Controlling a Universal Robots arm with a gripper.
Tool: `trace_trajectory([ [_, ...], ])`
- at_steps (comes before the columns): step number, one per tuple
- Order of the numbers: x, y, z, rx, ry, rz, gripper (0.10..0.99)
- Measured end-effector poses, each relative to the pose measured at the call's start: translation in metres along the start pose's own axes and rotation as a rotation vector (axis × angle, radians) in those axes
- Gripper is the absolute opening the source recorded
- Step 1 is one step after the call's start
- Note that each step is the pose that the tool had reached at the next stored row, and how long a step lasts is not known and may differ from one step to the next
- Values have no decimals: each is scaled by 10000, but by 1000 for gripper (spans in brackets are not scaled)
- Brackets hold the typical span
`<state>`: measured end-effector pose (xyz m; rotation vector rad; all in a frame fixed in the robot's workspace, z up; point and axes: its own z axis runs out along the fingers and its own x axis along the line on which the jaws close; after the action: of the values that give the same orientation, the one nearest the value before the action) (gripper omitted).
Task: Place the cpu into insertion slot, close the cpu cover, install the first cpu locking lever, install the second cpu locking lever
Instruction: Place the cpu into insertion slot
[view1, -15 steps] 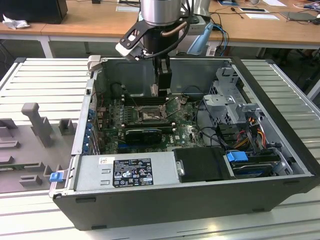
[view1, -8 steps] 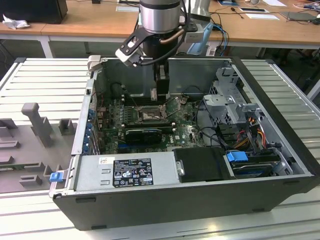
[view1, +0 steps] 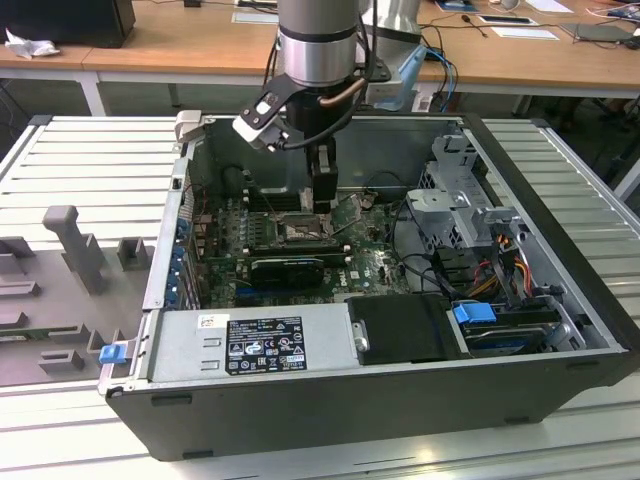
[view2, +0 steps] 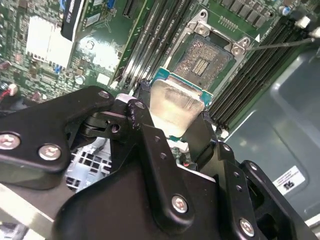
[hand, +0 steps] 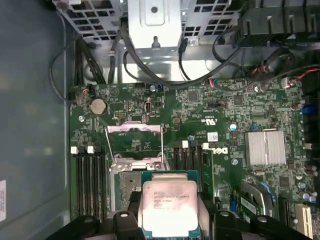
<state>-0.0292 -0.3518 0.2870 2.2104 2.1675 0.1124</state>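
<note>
- Fingers (view2: 150, 140): in the second wrist view, the two black fingers of the gripper (view2: 174, 114) were closed partway onto opposite edges of the cpu (view2: 175, 102), one on each side.
- Held part: in the first wrist view, the cpu (hand: 167, 200) sat between the fingers with its pale metal top facing the camera. Its green border showed at the free edges. The gripper (hand: 169, 217) clasped it from both flanks.
- Target: the insertion slot (view2: 205, 60) lay just past the chip's leading edge, with its tan-gold contact field bare. The chip was raised clear of the field and not seated.
- In the first wrist view, the chip covered part of the insertion slot (hand: 125, 187).
- Lid: the cpu cover (hand: 135, 129) was swung open toward the metal cage. The green motherboard (hand: 225, 115) was visible through its window.
- Surroundings: black memory slots (hand: 90, 175) flanked the socket on both sides. A finned heat sink (hand: 265, 147) stood well apart on the board.
- Overall: in the exterior view, the gripper (view1: 322, 200) reached down into the open computer case (view1: 400, 400). It hung just above the insertion slot (view1: 300, 230).
</note>
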Motion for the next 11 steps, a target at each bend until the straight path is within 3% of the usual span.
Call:
trace_trajectory([
  [1,2,-3,31,4,24,-285,529],
  [6,-2,-114,118,-51,28,-323,529],
  [11,39,-134,223,-51,33,-382,529],
])
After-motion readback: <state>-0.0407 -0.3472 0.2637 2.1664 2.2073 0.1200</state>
